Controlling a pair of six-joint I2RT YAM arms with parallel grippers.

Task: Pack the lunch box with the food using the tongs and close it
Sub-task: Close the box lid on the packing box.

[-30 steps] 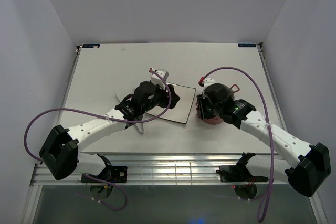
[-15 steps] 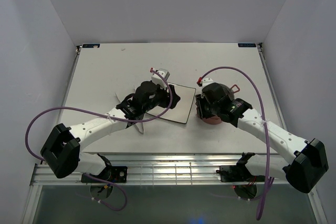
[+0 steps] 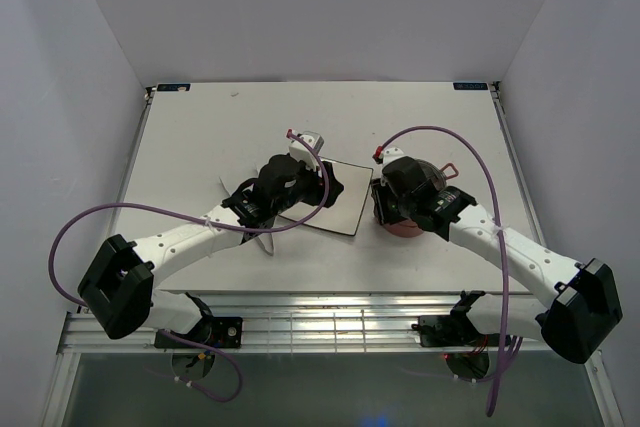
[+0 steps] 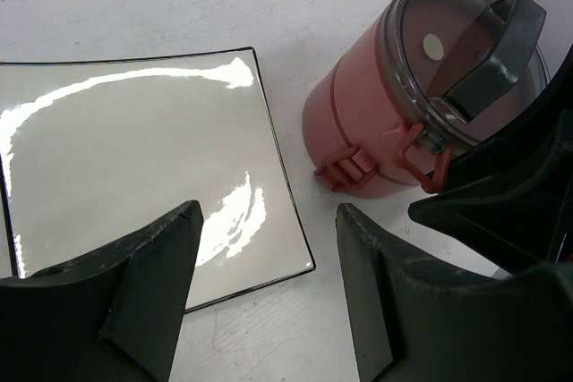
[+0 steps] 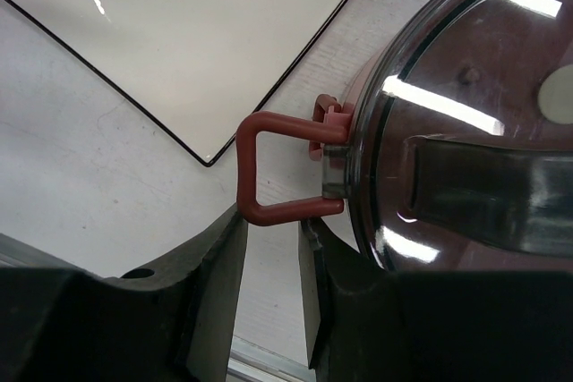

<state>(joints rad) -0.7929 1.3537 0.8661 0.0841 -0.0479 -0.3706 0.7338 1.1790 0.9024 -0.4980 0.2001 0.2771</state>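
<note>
Seemingly illegible labels (image 3: 173,87) beyond lunch box (image 3: 408,209)

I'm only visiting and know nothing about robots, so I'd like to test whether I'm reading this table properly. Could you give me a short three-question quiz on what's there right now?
1. True or false: the square plate has food lying on it.
2. Pick one: the lid of the lunch box is (A) sitting on top of the box, (B) lying on the plate, (C) nowhere in view.
3. One word: are the fingers of the left end effector, which hangs over the plate, open or shut?

Key: 1 false, the plate is bare; 2 A; 3 open.
</note>
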